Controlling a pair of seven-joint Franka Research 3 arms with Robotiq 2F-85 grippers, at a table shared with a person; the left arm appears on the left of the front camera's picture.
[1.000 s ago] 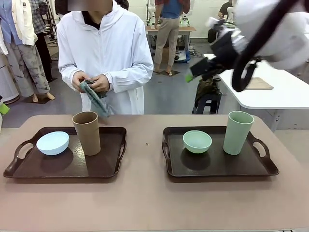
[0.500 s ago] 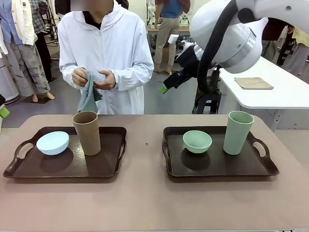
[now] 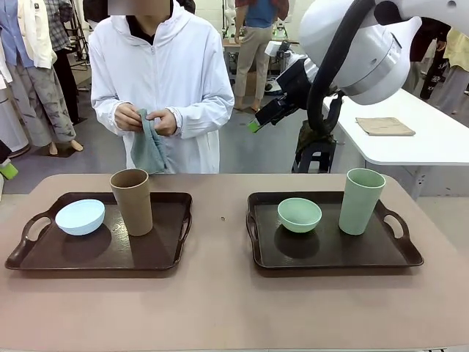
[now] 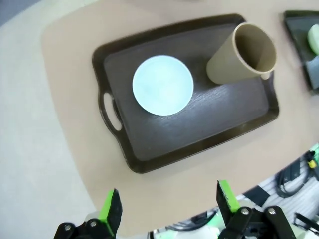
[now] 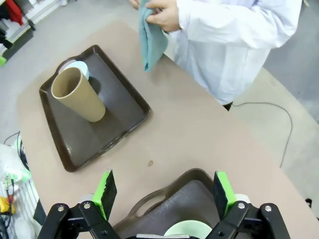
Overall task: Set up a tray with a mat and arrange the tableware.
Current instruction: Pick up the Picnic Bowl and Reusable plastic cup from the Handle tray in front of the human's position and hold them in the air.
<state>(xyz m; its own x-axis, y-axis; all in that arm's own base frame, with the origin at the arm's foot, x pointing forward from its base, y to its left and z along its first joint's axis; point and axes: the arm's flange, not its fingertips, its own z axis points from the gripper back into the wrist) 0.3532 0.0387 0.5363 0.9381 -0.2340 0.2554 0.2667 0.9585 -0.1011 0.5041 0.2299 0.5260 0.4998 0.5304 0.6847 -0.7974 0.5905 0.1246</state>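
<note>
Front view: a tan table (image 3: 220,315) spans the width, and a person (image 3: 168,73) in a white coat stands at its far edge, left of the middle; the right arm (image 3: 366,51) hangs high over the table's right half, its bulk in front of the room behind; a white table (image 3: 418,143) stands farther back on the right with a tan board (image 3: 385,126) lying on it; two dark brown trays with handles lie side by side, apart from each other; the left tray (image 3: 95,257) bears the brown cup (image 3: 132,202), upright, just right of the pale blue bowl (image 3: 79,216); the right tray (image 3: 330,253) bears the pale green cup (image 3: 361,202), upright at its far right, with the mint green bowl (image 3: 299,214) near its left; the person's hands (image 3: 165,122) hold a teal cloth (image 3: 149,147) at chest height, hanging down above and behind the brown cup; left wrist view: the left tool (image 4: 167,204) hovers with fingers spread wide and nothing between them, above the table edge beside the left tray; right wrist view: the right tool (image 5: 163,191) is likewise spread and unloaded, high over the right tray's left end; a small dark speck (image 3: 223,218) sits on the table between the trays.
</note>
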